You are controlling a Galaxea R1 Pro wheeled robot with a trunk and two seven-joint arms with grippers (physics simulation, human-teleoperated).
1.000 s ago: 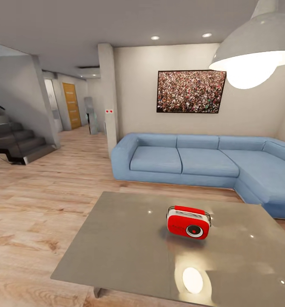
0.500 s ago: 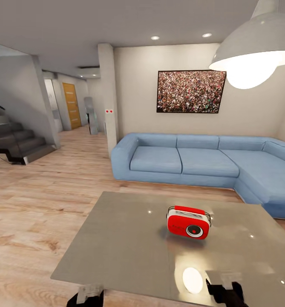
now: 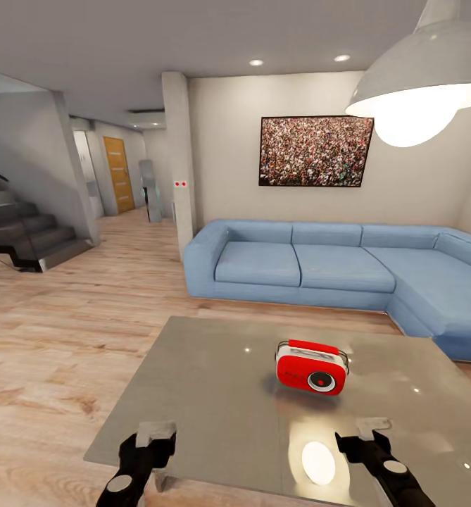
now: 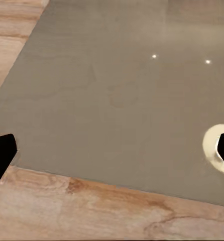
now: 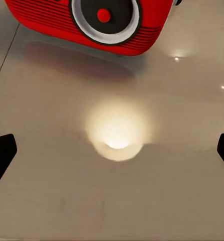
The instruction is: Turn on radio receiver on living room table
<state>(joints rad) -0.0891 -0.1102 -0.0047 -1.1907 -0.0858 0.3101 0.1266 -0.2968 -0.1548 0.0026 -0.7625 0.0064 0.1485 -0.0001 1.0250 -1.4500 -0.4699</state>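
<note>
radio receiver [image 3: 311, 367] sits upright on the table [image 3: 214, 394], right of frame centre in the head view, dial facing the camera, red handle on top. left gripper [image 3: 155, 440] at lower left of the frame over the table's near edge, fingers spread wide, nothing between them. right gripper [image 3: 365, 435] at lower right, above the tabletop, jaws apart and empty, radio well ahead of it. in the right wrist view the radio receiver [image 5: 92, 22] is at the top edge, lamp glare [image 5: 117, 128] mid-frame. blue sofa [image 3: 334, 271] behind the table, framed picture [image 3: 315, 151] upper centre, pendant lamp [image 3: 415, 88] upper right, stairs [image 3: 20, 236] at left.
</note>
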